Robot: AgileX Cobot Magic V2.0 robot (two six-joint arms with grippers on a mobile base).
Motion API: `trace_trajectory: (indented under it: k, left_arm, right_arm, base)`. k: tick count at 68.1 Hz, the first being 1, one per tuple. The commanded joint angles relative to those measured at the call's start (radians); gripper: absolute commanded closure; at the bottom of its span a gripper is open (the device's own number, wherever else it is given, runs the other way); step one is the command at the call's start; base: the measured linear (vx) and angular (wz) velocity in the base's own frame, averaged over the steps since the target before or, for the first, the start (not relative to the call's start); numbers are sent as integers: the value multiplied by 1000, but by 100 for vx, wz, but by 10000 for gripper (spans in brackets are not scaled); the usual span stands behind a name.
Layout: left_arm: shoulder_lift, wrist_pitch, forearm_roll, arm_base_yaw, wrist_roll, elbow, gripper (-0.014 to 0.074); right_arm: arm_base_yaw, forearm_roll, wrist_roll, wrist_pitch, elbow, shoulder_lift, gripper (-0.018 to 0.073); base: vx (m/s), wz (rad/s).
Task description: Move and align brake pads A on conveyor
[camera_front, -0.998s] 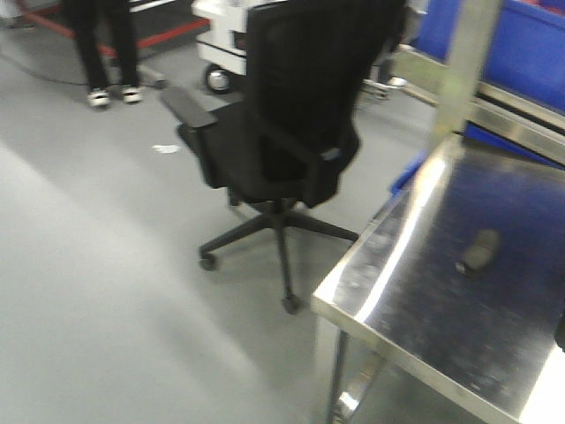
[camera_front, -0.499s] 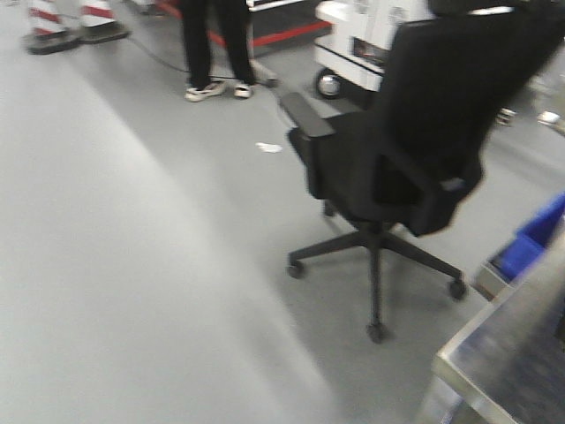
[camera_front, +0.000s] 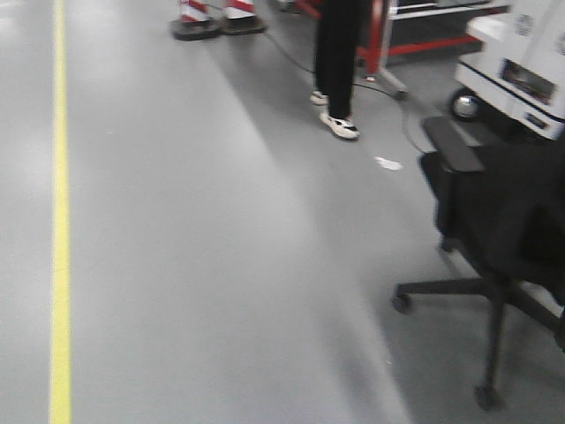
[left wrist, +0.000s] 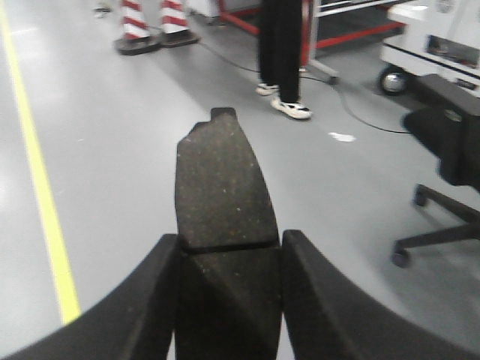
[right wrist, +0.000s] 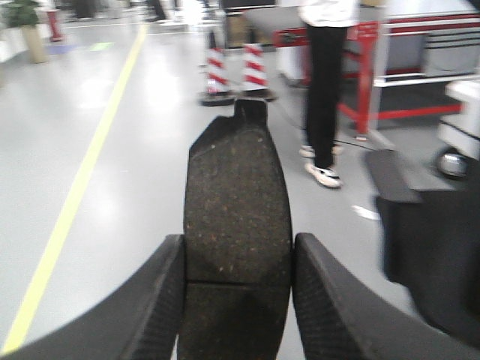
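Clamping one brake pad (left wrist: 222,180) is the left pincer (left wrist: 229,251); right pincer (right wrist: 237,251) clamps a second pad (right wrist: 237,187).

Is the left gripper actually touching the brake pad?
Touching. The left wrist view shows the brake pad seated between the left gripper's jaws, both inner edges flush against its sides with no visible gap.

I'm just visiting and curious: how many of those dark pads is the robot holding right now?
2. One brake pad is clamped in the left gripper, the other brake pad in the right gripper. Others may be out of view.
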Motion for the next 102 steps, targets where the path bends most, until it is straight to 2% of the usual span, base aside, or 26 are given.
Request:
trace_trajectory:
  k: [1,45,102]
  left_arm:
    - [6,-95,-12,-7,-1,-30,524]
    - [6,-95,-12,-6,-1,-30,524]
    - [6,-95,-12,-6,-1,-30,524]
  right_arm:
    - [-1,-3,-4,-105,-30,6,536]
    - [-1,-3,-4,-105,-30,6,536]
    - [-1,-3,-4,-105,-30,6,536]
  base:
    - [18,69]
    - [19,53]
    - [35,3]
